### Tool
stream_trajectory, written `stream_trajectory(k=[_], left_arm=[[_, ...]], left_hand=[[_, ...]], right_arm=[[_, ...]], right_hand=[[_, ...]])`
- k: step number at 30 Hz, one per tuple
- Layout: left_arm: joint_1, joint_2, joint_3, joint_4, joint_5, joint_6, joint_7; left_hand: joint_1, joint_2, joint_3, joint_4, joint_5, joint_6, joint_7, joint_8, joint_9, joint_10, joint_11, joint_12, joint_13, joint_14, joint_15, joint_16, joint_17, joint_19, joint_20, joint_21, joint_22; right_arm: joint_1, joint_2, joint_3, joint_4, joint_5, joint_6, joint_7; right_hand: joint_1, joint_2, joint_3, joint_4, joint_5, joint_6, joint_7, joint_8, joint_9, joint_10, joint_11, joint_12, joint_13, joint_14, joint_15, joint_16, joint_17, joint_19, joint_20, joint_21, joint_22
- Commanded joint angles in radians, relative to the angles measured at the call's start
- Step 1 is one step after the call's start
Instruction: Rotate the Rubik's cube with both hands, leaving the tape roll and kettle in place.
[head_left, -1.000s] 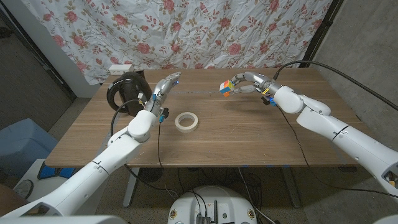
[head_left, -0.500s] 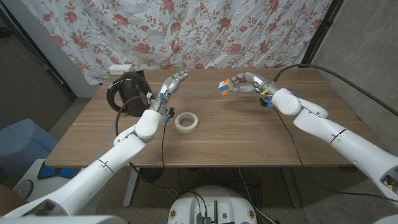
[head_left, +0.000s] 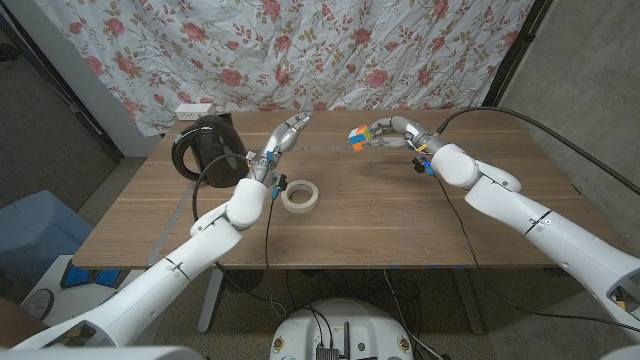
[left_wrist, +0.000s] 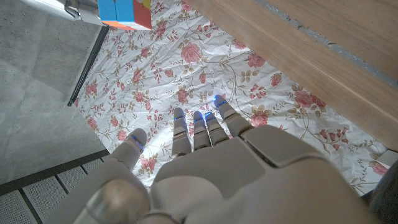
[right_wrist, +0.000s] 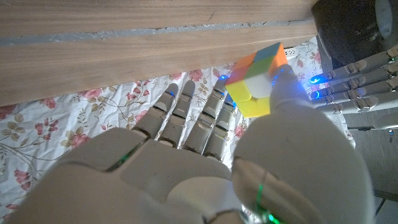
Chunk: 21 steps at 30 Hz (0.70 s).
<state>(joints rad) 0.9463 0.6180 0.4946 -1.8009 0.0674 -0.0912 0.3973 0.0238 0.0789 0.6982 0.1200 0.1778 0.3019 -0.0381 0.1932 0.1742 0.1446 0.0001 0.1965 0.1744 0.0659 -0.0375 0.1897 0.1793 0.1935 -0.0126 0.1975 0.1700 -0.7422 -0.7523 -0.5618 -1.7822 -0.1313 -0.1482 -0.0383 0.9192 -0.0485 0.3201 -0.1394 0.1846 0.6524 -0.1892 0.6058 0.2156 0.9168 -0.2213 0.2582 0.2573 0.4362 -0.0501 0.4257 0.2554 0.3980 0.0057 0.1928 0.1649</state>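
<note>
A multicoloured Rubik's cube is held above the table's far middle by my right hand, which grips it at the fingertips. My left hand is raised a little to the cube's left, apart from it, fingers extended and holding nothing. A cream tape roll lies flat on the table just in front of the left hand. The black kettle stands at the far left of the table.
The wooden table has a floral cloth hanging behind it. A white box sits at the far left edge behind the kettle. Black cables run from both wrists across the table.
My left hand has moved right and up toward the cube. My right hand has carried the cube slightly left and up. Tape roll and kettle have stayed put.
</note>
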Motion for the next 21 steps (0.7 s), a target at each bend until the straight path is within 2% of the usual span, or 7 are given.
stream_trajectory(k=[1,12,21], left_arm=[[0.004,0.002,0.019,-0.032,0.087,0.06,0.012],[0.011,-0.005,0.029,-0.048,0.122,0.088,0.029],[0.002,-0.014,0.039,-0.052,0.133,0.104,0.025]], left_hand=[[-0.015,0.081,0.001,0.013,0.008,-0.002,-0.009,-0.006,0.003,0.002,-0.002,0.0,0.005,-0.007,-0.003,-0.005,0.004,0.003,0.0,0.001,0.004],[-0.02,0.087,0.002,0.028,0.012,-0.011,-0.017,-0.012,0.002,-0.012,-0.002,-0.005,0.004,-0.021,-0.001,-0.01,0.002,-0.007,0.003,-0.004,0.003],[-0.022,0.084,0.002,0.036,0.015,-0.023,-0.029,-0.016,0.001,-0.028,0.005,-0.01,0.004,-0.034,0.001,-0.014,0.0,-0.02,0.002,-0.008,0.002]], right_arm=[[-0.026,0.039,-0.006,-0.053,0.021,-0.092,-0.08],[-0.038,0.07,-0.018,-0.069,0.041,-0.142,-0.141],[-0.033,0.092,-0.049,-0.068,0.014,-0.163,-0.185]], right_hand=[[-0.037,0.036,-0.001,-0.001,-0.001,0.051,-0.031,0.0,0.0,0.014,0.002,-0.001,0.006,0.011,-0.126,0.006,0.001,0.005,0.008,-0.002,0.004],[-0.038,0.039,-0.005,-0.004,-0.003,0.061,-0.032,-0.002,-0.006,0.026,0.003,0.0,0.011,0.015,-0.122,0.01,0.002,0.005,0.014,-0.002,0.004],[-0.036,0.04,-0.006,-0.006,-0.003,0.064,-0.031,-0.003,-0.009,0.029,0.003,0.0,0.013,0.016,-0.123,0.012,0.003,0.004,0.016,-0.003,0.004]])
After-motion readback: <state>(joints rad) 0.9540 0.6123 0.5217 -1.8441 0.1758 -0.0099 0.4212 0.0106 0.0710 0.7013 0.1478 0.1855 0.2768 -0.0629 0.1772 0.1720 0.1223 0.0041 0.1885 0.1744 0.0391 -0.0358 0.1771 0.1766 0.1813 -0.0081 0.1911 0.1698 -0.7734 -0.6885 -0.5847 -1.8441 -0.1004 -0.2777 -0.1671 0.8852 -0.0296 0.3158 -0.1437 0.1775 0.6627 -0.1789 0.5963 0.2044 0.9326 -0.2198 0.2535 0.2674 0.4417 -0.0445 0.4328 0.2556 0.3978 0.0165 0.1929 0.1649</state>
